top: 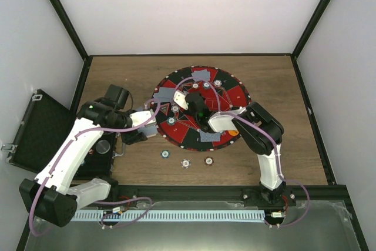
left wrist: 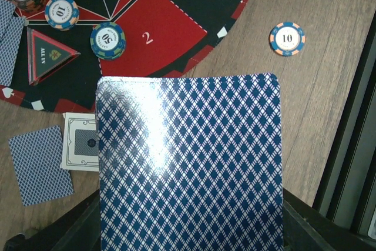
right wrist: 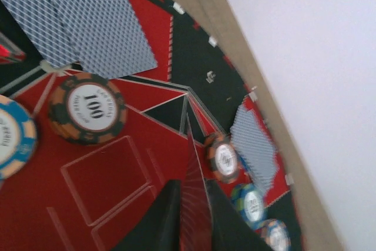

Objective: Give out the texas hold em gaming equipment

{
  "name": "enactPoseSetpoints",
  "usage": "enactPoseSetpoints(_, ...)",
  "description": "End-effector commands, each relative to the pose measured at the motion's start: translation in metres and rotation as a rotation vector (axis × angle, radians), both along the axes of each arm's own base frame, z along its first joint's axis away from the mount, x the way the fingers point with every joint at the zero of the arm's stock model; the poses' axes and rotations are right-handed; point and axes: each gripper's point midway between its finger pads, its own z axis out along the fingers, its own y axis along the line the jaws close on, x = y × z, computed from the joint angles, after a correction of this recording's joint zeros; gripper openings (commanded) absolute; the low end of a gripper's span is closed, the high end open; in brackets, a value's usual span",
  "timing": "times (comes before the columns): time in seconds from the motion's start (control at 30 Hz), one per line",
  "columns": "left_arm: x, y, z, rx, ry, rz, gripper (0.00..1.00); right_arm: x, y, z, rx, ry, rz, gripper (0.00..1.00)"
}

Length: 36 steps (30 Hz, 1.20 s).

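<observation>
cards gripped by both arms at the poker mat

the jaws of the left gripper are hidden under a blue-backed card, which is held by its near short edge over the wood, just beside the mat. the jaws are closed on it. it cannot be told whether 1 card or a stack is held. the right gripper is closed on a thin card, seen almost edge-on above the round mat. that it is a card is judged from its faint pattern.

the cards are judged light, thin and bendable, with a glossy back that may slip, so a short edge should be pinched with little force. the chips, such as the 100 chip on the mat and the 10 chip on the wood, are stiff and flat, and are better taken across the rim.

the wooden table looks smooth. it is closed in by white walls, and a black case is seen at the left.
</observation>
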Motion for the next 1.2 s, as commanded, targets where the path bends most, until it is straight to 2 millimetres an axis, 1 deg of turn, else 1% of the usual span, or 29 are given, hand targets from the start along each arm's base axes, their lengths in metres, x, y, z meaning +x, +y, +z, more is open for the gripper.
enactPoseSetpoints(0.0, 0.003, 0.0, 0.009, -0.006, -0.031, -0.001, 0.04, -0.01, 0.011, -0.001, 0.087, 0.117, 0.017, 0.21)
enactPoseSetpoints(0.07, 0.006, -0.001, 0.011, -0.012, -0.041, 0.004, 0.04, -0.018, 0.014, -0.004, 0.113, 0.184, 0.031, 0.39)
enactPoseSetpoints(0.1, 0.008, -0.002, 0.012, -0.017, -0.046, 0.005, 0.04, -0.021, 0.017, -0.005, 0.128, 0.218, 0.04, 0.45)
enactPoseSetpoints(0.13, 0.008, -0.002, 0.013, -0.02, -0.046, 0.009, 0.04, -0.023, 0.02, -0.005, 0.138, 0.243, 0.046, 0.5)
enactPoseSetpoints(0.2, 0.009, -0.004, 0.014, -0.029, -0.045, 0.01, 0.04, -0.025, 0.022, -0.003, 0.153, 0.269, 0.044, 0.56)
enactPoseSetpoints(0.3, 0.008, -0.005, 0.016, -0.034, -0.039, 0.01, 0.04, -0.027, 0.019, 0.008, 0.172, 0.272, 0.039, 0.66)
enactPoseSetpoints(0.43, 0.008, -0.003, 0.016, -0.028, -0.048, 0.009, 0.04, -0.032, 0.013, 0.03, 0.249, 0.288, 0.035, 0.88)
enactPoseSetpoints(0.53, 0.008, -0.004, 0.015, -0.03, -0.04, 0.012, 0.04, -0.036, 0.01, 0.046, 0.321, 0.319, 0.037, 0.98)
enactPoseSetpoints(0.6, 0.009, -0.005, 0.017, -0.038, -0.038, 0.013, 0.04, -0.039, 0.006, 0.056, 0.352, 0.323, 0.031, 1.0)
enactPoseSetpoints(0.77, 0.008, -0.007, 0.02, -0.052, -0.048, 0.004, 0.05, -0.047, -0.004, 0.077, 0.44, 0.357, 0.0, 1.0)
enactPoseSetpoints(0.83, 0.009, -0.007, 0.021, -0.049, -0.054, 0.002, 0.04, -0.047, -0.01, 0.093, 0.538, 0.397, -0.037, 1.0)
enactPoseSetpoints(0.9, 0.009, -0.007, 0.021, -0.05, -0.06, 0.001, 0.05, -0.052, -0.012, 0.117, 0.673, 0.458, -0.051, 1.0)
enactPoseSetpoints(1.07, 0.009, -0.009, 0.02, -0.066, -0.066, -0.006, 0.05, -0.078, -0.013, 0.159, 0.952, 0.598, -0.069, 1.0)
enactPoseSetpoints(1.17, 0.01, -0.01, 0.02, -0.071, -0.073, -0.01, 0.05, -0.098, -0.006, 0.171, 1.043, 0.71, -0.031, 1.0)
